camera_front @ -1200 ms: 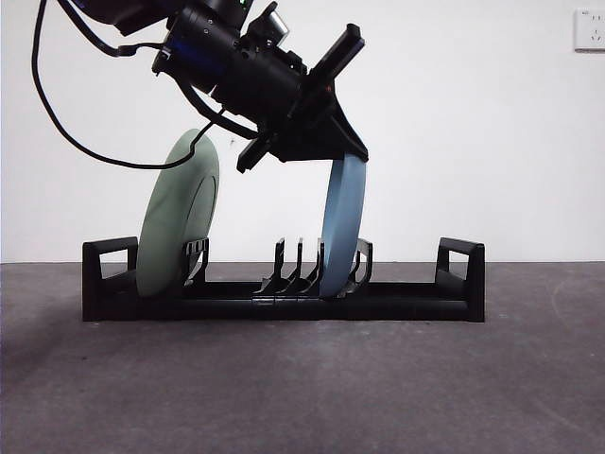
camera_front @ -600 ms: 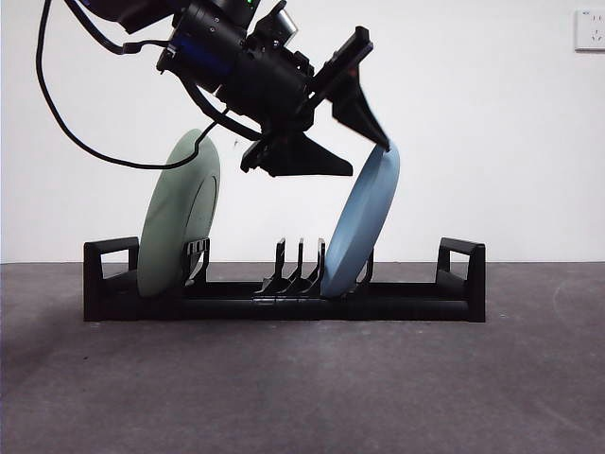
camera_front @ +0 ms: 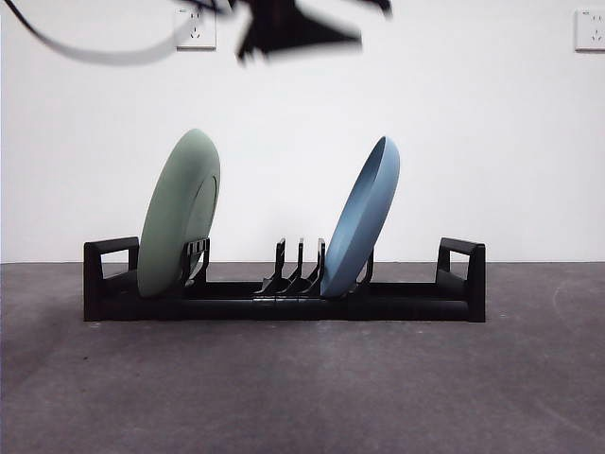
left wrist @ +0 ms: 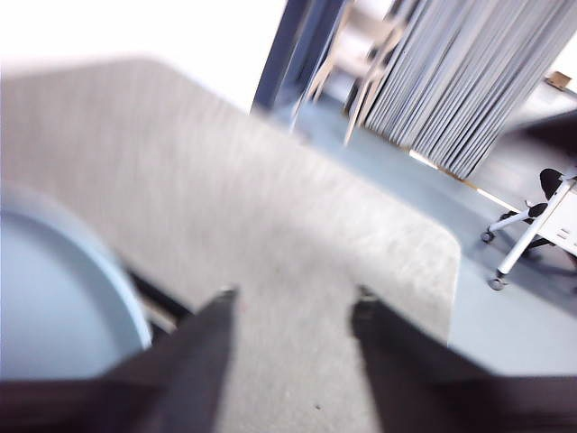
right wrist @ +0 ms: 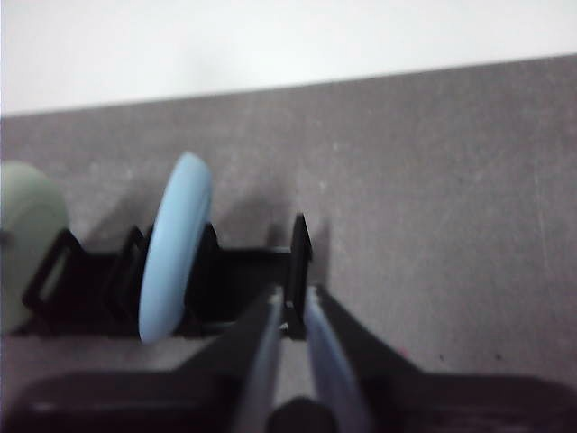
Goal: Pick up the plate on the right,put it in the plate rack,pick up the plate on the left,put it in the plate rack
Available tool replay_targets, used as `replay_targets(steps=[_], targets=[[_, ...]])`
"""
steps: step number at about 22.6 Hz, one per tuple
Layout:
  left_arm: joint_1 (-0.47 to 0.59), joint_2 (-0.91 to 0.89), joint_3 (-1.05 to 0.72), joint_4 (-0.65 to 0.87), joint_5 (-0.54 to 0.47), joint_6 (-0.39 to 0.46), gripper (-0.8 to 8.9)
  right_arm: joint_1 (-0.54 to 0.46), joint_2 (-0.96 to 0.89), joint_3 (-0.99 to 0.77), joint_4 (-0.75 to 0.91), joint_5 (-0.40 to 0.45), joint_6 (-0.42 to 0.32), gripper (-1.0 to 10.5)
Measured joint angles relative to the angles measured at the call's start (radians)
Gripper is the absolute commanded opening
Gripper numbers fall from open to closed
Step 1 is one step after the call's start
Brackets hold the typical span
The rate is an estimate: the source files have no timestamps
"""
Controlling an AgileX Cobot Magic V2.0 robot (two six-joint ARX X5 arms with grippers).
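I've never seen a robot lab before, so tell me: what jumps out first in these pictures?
Two plates standing on edge in a long black plate rack on the grey table: a green plate near one end and a blue plate near the middle, both leaning. Above them, the left gripper is a dark blur at the top edge, jaws open and empty.

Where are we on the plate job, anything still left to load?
Both plates look loaded: the green plate leans in the plate rack near one end, the blue plate leans in a slot nearer the middle. Nothing is in hand: the left claw is open above the table, beside the blue plate, holding nothing. The right claw hangs over the rack. No plate is left on the table.
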Motion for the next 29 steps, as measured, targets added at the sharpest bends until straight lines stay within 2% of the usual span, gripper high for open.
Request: replay_targets(steps=[4,11,13,17,23,29], targets=[[0.005,-0.135,0.001,-0.166,-0.085,0.108,-0.08,0.000,0.005,0.000,-0.020,0.000,-0.020,-0.1],[0.026,-0.386,0.001,-0.511,-0.433,0.301,-0.08,0.000,0.002,0.000,-0.004,0.000,-0.085,-0.1],[0.056,-0.441,-0.003,-0.587,-0.444,0.331,-0.08,0.000,-0.019,-0.021,0.044,0.000,-0.095,-0.1],[0.079,-0.593,-0.186,-0.533,-0.489,0.348,-0.08,0.023,-0.120,-0.173,0.187,0.000,-0.098,-0.1],[0.081,-0.792,-0.459,-0.431,-0.588,0.333,-0.08,0.062,-0.216,-0.361,0.263,0.000,-0.101,-0.1],[0.081,-0.983,-0.649,-0.428,-0.649,0.286,-0.08,0.093,-0.291,-0.534,0.306,0.000,-0.095,-0.1]])
